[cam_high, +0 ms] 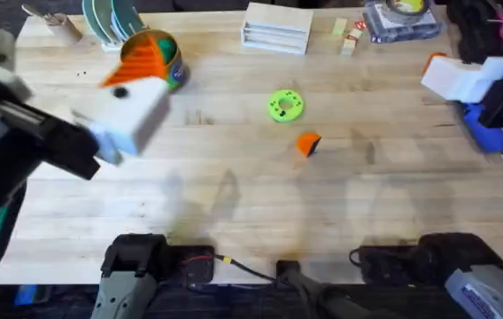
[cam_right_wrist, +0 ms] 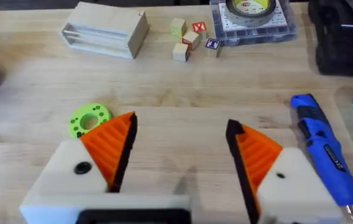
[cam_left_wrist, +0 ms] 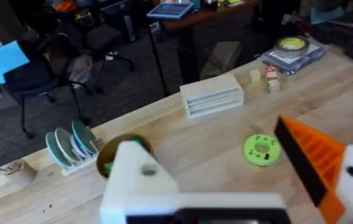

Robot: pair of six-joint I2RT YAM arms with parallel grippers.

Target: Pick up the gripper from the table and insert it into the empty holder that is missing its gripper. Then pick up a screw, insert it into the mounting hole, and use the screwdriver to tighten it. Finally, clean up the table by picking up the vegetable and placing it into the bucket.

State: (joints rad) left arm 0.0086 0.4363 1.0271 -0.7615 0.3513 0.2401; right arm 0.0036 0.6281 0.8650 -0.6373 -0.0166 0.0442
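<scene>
The loose orange gripper (cam_high: 308,143) lies on the table (cam_high: 234,195) near its middle. My left gripper (cam_high: 132,89) hangs high over the table's left side, open. One of its fingers is the bare cream-white holder (cam_left_wrist: 136,177); the other finger (cam_left_wrist: 313,155) carries an orange tip. Partly hidden behind it stands the bucket (cam_high: 170,60). At the far right, my right gripper (cam_right_wrist: 183,149) is open with nothing between its two orange-tipped fingers. The blue screwdriver (cam_right_wrist: 322,146) lies on the table beside it. Screw is out of view; something green, likely the vegetable, shows inside the bucket.
A lime-green disc with holes (cam_high: 285,105) lies just behind the loose orange piece. Along the far edge stand a rack of discs (cam_high: 110,22), a pale box (cam_high: 276,27), small blocks (cam_high: 349,40) and a tape roll on a tray (cam_high: 402,18).
</scene>
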